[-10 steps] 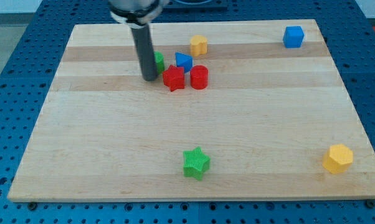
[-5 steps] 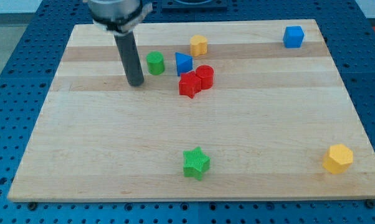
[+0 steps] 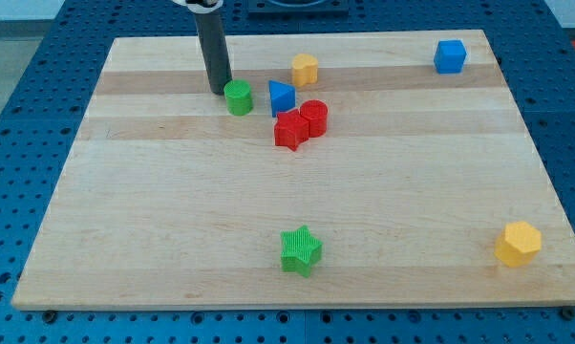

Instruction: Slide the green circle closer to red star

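Blue pegboard surrounds a pale wooden board that carries all the blocks. No claw is fitted, so there is nothing spread or pinching: the arm ends in a dark rod, and my tip stands on the board near its top edge, somewhat left of the middle.

Just beside the tip, to its lower right, sits the green circle; whether the two touch cannot be told. Right of the green circle, a little apart, is the blue triangle. Below and right of that triangle lies the red star, which touches the red circle on its upper right. The green circle and the red star are near each other but apart, the star lying toward the view's lower right of the circle.

Above the blue triangle, closer to the top edge, is a yellow block whose shape is hard to make out. A blue cube sits at the top right corner. A yellow hexagon rests near the bottom right corner, and a green star lies near the middle of the bottom edge, well apart from the others.
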Robot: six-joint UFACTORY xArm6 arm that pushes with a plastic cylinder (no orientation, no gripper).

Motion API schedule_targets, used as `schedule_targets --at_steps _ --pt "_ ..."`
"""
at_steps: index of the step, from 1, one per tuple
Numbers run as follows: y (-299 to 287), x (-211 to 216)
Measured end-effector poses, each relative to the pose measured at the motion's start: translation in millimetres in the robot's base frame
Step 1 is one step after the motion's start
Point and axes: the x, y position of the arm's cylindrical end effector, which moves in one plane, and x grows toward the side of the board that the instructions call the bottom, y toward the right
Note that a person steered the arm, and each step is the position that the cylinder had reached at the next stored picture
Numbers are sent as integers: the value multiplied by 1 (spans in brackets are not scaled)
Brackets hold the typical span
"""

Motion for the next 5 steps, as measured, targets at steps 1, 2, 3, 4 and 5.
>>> schedule_targets --at_steps 1,2,3,4,5 --pt "35 14" --pt "61 32" --pt "69 44" --pt "67 41" --pt "49 14"
